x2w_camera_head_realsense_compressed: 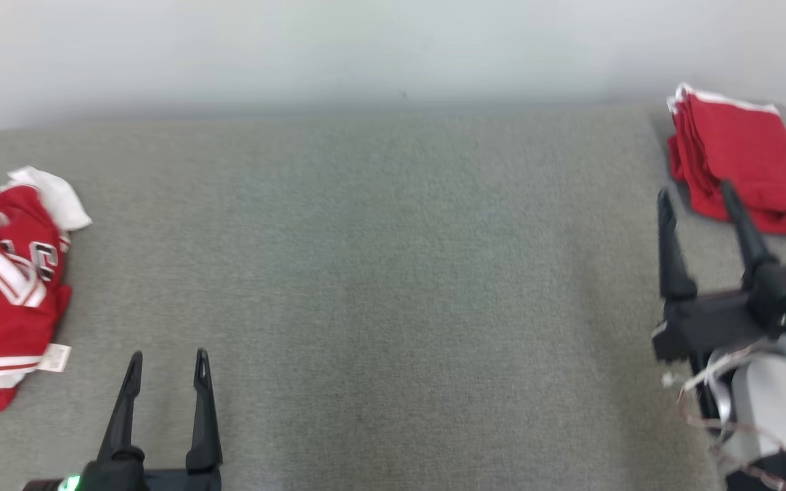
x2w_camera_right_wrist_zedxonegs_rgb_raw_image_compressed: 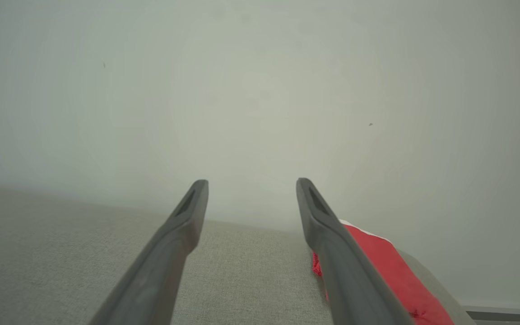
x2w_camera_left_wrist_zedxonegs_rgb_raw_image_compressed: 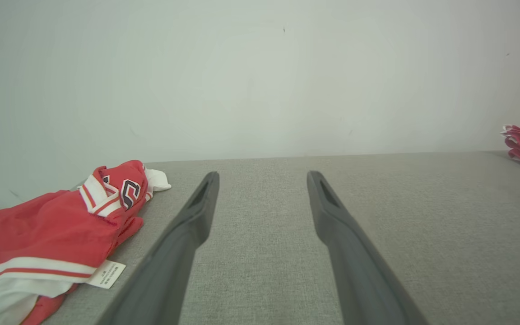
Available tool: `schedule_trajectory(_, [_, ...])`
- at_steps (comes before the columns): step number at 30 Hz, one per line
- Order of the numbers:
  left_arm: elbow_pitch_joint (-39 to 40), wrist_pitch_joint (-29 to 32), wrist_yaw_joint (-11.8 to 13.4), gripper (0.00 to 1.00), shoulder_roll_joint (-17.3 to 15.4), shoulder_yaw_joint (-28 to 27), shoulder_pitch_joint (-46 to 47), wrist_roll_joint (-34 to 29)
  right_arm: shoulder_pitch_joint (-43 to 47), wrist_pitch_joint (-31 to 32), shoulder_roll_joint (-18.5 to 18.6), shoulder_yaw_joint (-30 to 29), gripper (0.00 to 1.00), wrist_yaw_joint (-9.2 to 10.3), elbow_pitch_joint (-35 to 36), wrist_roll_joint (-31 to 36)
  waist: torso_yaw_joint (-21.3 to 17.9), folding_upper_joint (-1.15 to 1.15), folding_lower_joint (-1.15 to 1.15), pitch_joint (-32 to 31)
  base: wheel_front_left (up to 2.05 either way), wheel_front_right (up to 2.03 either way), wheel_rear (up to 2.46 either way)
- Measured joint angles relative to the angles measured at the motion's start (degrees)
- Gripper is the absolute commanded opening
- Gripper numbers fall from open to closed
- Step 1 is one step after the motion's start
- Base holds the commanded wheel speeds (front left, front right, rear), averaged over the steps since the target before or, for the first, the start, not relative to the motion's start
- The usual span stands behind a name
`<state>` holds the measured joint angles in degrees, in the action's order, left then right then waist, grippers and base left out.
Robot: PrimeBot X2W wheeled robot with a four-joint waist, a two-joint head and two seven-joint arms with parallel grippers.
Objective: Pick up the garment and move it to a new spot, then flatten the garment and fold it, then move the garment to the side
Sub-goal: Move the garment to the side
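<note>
Your left gripper (x2w_camera_head_realsense_compressed: 168, 354), jaws wide and empty, is nearer the jersey (x2w_camera_head_realsense_compressed: 7, 286), which lies at its ten o'clock, long axis twelve-to-six; right gripper (x2w_camera_head_realsense_compressed: 693, 189), also wide, is well apart.

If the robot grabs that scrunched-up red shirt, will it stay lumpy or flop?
Probably flop: the red shirt lies crumpled in soft folds. It looks thin, so it's likely light.

plain lab-like test bench: grey cloth tabletop (x2w_camera_head_realsense_compressed: 393, 273), blank white wall (x2w_camera_head_realsense_compressed: 393, 41).

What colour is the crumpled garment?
The crumpled garment is red with white trim; left wrist view shows it best.
</note>
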<state>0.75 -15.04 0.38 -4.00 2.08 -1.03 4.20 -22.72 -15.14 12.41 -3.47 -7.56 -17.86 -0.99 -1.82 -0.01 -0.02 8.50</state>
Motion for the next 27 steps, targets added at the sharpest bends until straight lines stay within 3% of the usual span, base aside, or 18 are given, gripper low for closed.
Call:
schedule_trajectory(14, [-4.13, 0.00, -0.90, 1.00, 0.70, -1.54, -2.58, 0.35, 17.86, 0.00, -7.02, -1.14, 1.00, 0.00, 8.08, -1.01, 2.70, 0.01, 0.01, -6.26, 0.00, 0.00, 0.00])
schedule_trajectory(27, [-5.89, 0.00, -1.40, 1.00, 0.97, -0.89, -3.61, 0.33, 25.26, 0.00, -9.38, -0.35, 1.00, 0.00, 8.28, -3.38, 2.47, 0.01, 0.02, -8.65, 0.00, 0.00, 0.00])
